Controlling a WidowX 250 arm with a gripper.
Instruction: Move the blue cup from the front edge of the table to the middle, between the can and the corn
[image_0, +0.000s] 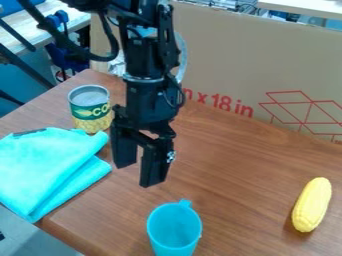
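Presently one end effector (139, 172), fingers apart, nothing between them; nearest item, folded turquoise cloth (50, 162), just beside it toward the view's left; blue cup (172, 237), upright, on its camera side.

So there's a brown wood-look table (230, 165) with a big cardboard panel (234, 55) standing along its back edge, red print on it; pale worktop (304, 6) behind that, top right; grey floor (43, 239) down at lower left.
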